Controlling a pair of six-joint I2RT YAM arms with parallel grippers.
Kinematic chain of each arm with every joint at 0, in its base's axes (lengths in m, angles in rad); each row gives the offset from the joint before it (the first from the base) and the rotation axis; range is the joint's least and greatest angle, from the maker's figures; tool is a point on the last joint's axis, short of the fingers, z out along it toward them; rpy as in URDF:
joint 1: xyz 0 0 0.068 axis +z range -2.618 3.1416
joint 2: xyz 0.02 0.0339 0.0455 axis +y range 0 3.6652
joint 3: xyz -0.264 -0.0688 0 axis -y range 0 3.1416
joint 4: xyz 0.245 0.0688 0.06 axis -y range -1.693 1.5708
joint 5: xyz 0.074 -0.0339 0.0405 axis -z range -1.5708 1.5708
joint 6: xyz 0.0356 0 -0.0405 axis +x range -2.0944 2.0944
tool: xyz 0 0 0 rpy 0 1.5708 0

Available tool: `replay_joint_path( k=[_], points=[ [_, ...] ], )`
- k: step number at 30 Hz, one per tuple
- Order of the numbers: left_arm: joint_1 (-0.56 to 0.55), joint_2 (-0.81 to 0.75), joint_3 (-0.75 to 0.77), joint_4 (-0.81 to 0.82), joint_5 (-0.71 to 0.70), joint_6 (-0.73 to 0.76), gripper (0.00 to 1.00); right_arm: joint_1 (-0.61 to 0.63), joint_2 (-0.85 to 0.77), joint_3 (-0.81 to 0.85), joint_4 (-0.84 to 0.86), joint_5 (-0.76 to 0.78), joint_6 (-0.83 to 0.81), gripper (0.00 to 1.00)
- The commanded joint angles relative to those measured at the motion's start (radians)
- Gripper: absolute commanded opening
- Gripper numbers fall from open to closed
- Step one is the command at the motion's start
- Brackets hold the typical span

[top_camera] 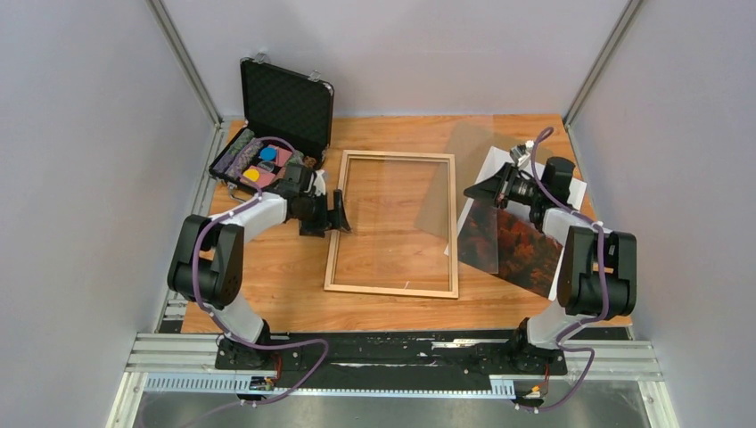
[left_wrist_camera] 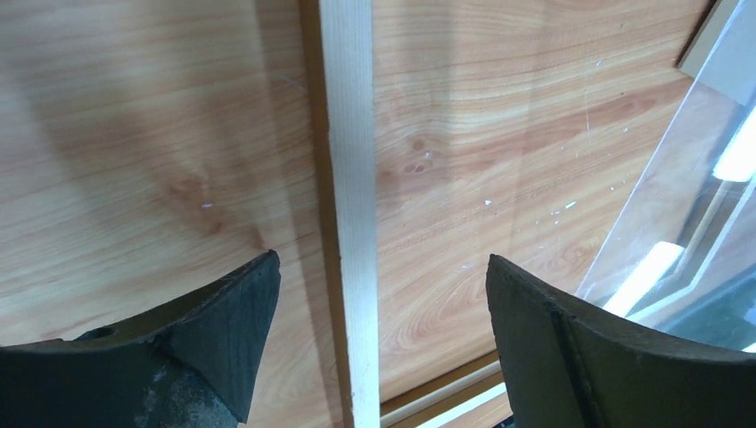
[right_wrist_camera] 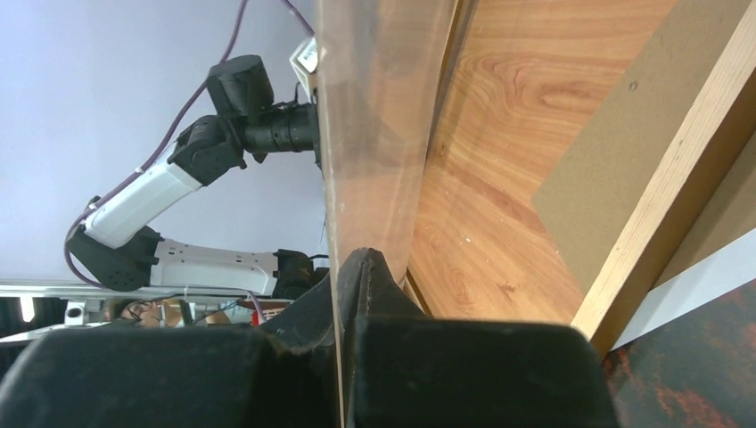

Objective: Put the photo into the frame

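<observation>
The photo (top_camera: 513,254) is lying picture side up near the right edge of the table (top_camera: 285,285), just beside the frame (top_camera: 392,290), which is lying flat in the middle of the surface. The print is looking thin and light, so it will probably bend and slide easily. Because it is resting flat on the wood, the best place to take it is likely its white border at a free edge or corner. The left gripper (left_wrist_camera: 382,263) is standing wide open over the frame's left rail and holding nothing. The right gripper (right_wrist_camera: 357,263) is pinching the edge of a clear sheet (right_wrist_camera: 365,134), which is leaning tilted above the frame's right side. The right arm (top_camera: 584,263) is covering part of the photo, so its full outline is not showing. The sheet's borders are hard to trace from above. A brown board (right_wrist_camera: 615,160) is appearing in the right wrist view and the top view, and its exact place is unclear.
</observation>
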Motion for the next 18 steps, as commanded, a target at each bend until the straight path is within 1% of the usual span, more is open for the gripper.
replay_joint_path(
  k=[1,5,9,13,17,18],
  points=[
    [0.026,-0.106,0.089,-0.058,-0.102,0.103,0.94,0.021,-0.033,-0.061,0.21,0.039,0.146,0.0],
    [0.047,-0.12,0.15,-0.104,-0.138,0.2,0.95,0.043,-0.009,-0.086,0.312,0.05,0.228,0.0],
    [0.06,-0.1,0.188,-0.127,-0.144,0.241,0.95,0.09,0.058,-0.085,0.399,0.05,0.294,0.0],
    [0.073,-0.093,0.186,-0.106,-0.12,0.26,0.95,0.144,0.132,-0.083,0.538,0.046,0.383,0.0],
    [0.088,-0.083,0.192,-0.094,-0.099,0.274,0.95,0.166,0.17,-0.09,0.567,0.081,0.389,0.0],
    [0.094,-0.08,0.193,-0.09,-0.099,0.277,0.94,0.194,0.176,-0.091,0.563,0.089,0.383,0.0]
  ],
)
